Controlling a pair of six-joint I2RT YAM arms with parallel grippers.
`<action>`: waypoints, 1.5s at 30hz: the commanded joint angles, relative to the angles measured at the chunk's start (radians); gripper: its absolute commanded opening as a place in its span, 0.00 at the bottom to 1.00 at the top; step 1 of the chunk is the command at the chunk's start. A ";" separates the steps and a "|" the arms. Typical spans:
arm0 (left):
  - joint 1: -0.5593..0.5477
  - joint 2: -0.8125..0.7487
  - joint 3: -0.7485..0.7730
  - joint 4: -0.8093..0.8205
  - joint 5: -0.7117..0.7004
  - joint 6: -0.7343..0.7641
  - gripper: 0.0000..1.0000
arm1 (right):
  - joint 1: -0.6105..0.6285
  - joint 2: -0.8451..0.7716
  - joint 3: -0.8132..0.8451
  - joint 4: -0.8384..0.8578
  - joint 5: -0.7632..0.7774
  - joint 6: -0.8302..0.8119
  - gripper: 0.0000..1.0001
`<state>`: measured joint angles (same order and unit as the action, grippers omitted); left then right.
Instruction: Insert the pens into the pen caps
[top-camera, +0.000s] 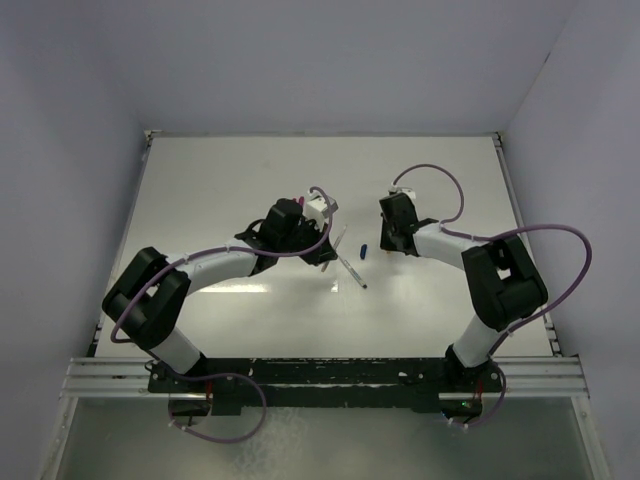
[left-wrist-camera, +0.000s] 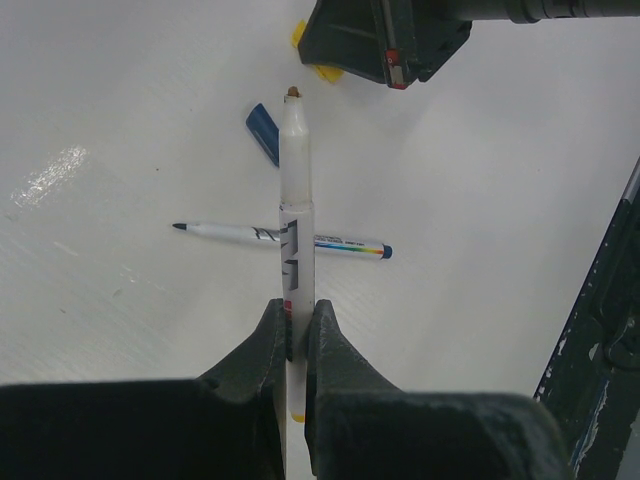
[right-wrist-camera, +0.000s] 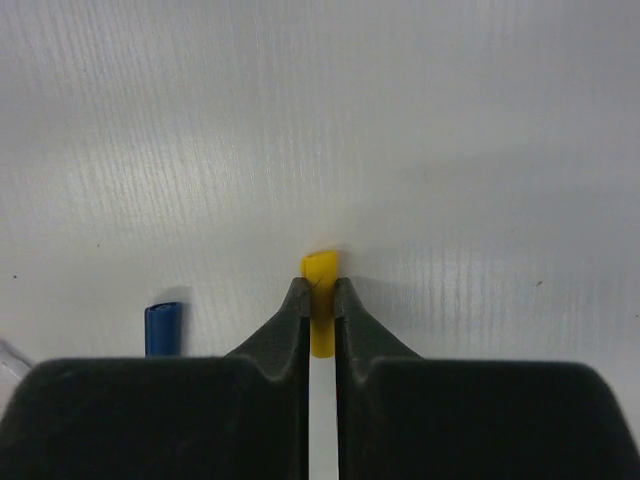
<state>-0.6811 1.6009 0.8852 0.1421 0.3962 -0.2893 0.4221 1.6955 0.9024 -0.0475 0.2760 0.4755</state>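
Observation:
My left gripper (left-wrist-camera: 298, 325) is shut on a silvery-white pen (left-wrist-camera: 296, 190) with a brownish tip. The pen points away from the gripper, towards the right gripper. My right gripper (right-wrist-camera: 320, 295) is shut on the yellow cap (right-wrist-camera: 320, 268), low over the table. In the top view the left gripper (top-camera: 325, 246) and right gripper (top-camera: 392, 236) face each other mid-table. A blue cap (left-wrist-camera: 263, 130) lies between them; it also shows in the right wrist view (right-wrist-camera: 164, 328) and the top view (top-camera: 364, 249). A second pen (left-wrist-camera: 240, 233), blue-tipped, lies flat on the table under the held pen. No other pens or caps are in view.
The white table (top-camera: 450, 180) is walled at the back and sides. In the left wrist view the right arm's dark housing (left-wrist-camera: 385, 40) covers most of the yellow cap (left-wrist-camera: 325, 72). A dark rail (left-wrist-camera: 600, 330) runs along the right.

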 joint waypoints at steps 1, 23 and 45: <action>0.004 -0.023 0.005 0.051 0.000 -0.014 0.00 | -0.004 0.032 -0.009 -0.034 -0.012 0.008 0.02; 0.004 -0.021 0.025 0.077 0.017 -0.017 0.00 | -0.003 -0.363 -0.128 0.314 -0.033 0.010 0.00; 0.004 0.023 -0.020 0.507 0.288 -0.322 0.00 | -0.003 -0.567 -0.424 1.210 -0.364 0.220 0.00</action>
<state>-0.6811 1.6176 0.8734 0.5343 0.6323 -0.5591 0.4194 1.1198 0.4950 0.9668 -0.0448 0.6270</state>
